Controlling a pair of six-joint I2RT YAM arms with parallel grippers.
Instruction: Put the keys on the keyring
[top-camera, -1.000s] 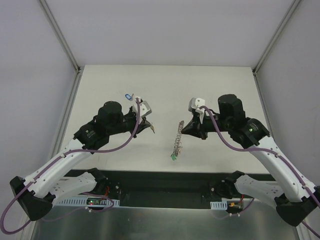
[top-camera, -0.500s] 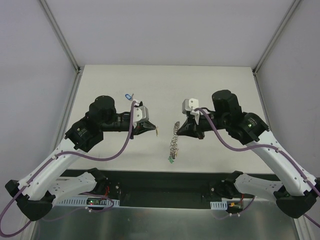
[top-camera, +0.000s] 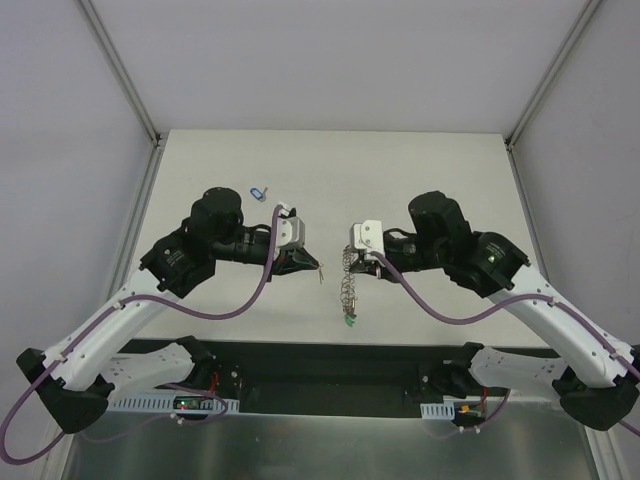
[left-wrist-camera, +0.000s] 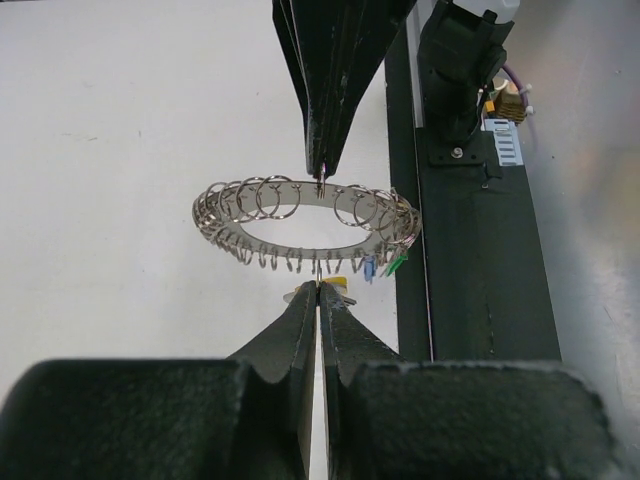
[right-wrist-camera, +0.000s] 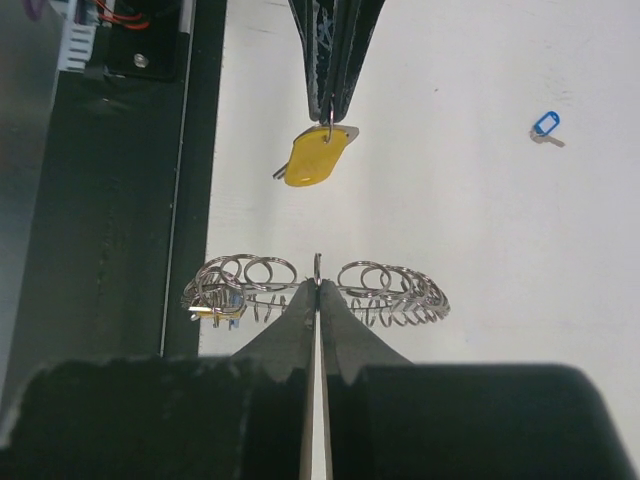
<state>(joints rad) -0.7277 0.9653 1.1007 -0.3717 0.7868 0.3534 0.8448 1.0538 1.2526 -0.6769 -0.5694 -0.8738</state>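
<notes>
- The left gripper (left-wrist-camera: 318, 292) is closed, its two fingers pressed together at the tips.
- A yellow-tagged key (right-wrist-camera: 312, 160) is pinched at the very tips of the left gripper. In the right wrist view it hangs from those tips in the upper centre of the frame.
- The right gripper (right-wrist-camera: 317, 288) is likewise closed, with no gap visible between its fingertips.
- A thin wire loop on the edge of the keyring (left-wrist-camera: 290, 248) is clamped between the right fingertips. The keyring is held clear of the table (top-camera: 420, 170).
- In the top view the keyring is seen edge-on just below the centre of the frame, between the two grippers.
- In the left wrist view the keyring appears as a flat grey disc with a large hole, fringed with silvery loops, at the centre of the frame.
- A green-tagged key (top-camera: 347, 319) hangs at the lower end of the keyring. A blue tag is seen beside it in the left wrist view.
- The yellow-tagged key is positioned near the keyring, on its left in the top view. A gap between the two is visible in the right wrist view.
- A blue-tagged key (right-wrist-camera: 545, 124) lies on the table, well apart from both grippers, at the upper right of the right wrist view.
</notes>
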